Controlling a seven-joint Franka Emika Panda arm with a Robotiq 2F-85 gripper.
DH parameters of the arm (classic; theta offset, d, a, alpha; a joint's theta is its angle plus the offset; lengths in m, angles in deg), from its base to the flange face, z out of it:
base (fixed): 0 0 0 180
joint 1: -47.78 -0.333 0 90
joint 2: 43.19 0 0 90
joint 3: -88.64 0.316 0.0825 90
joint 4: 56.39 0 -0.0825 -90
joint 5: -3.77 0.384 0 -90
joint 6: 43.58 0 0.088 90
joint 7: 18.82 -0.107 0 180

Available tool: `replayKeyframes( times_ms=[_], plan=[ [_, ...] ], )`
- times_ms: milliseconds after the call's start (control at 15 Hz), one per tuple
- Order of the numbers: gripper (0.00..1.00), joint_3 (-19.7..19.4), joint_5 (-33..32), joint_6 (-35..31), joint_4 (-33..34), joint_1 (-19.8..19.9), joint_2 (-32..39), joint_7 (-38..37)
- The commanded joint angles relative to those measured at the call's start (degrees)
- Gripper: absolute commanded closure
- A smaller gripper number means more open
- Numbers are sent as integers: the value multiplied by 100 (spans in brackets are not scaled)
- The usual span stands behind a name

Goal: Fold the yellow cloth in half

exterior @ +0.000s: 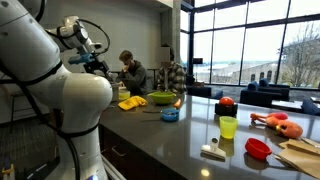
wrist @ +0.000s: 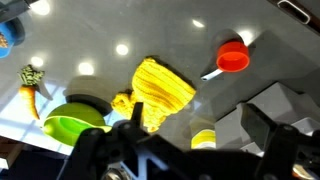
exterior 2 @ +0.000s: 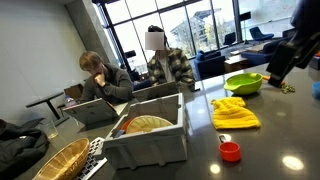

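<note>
The yellow cloth lies rumpled on the dark counter next to the lime-green bowl. It shows in both exterior views. My gripper hangs above the counter with its fingers wide apart and nothing held. The cloth lies just beyond its left finger. In an exterior view the gripper is a dark shape above and to the right of the cloth, not touching it. A small yellow patch shows between the fingers; I cannot tell what it is.
A red measuring cup lies near the cloth, and a toy carrot near the bowl. A grey bin and a wicker basket stand on the counter. A blue bowl, a yellow-green cup and a red bowl stand further along. People sit behind.
</note>
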Motion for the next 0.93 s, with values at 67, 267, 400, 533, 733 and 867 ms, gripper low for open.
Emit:
replayKeyframes(
  times_ms=[67, 267, 400, 533, 733, 867],
  plan=[
    [0, 1395, -1242, 315, 1352, 1237, 1104, -1105],
    [0, 2221, -2355, 809, 1974, 2120, 1443, -1742],
    [0, 2670, -2824, 1173, 2345, 2583, 1657, -1991],
    [0, 3056, -3075, 1470, 2659, 2916, 1939, -2103],
    [0, 3502, -3042, 1934, 2967, 3217, 2407, -1995],
    [0, 3842, -2828, 2045, 3112, 3508, 2685, -1896]
  ],
)
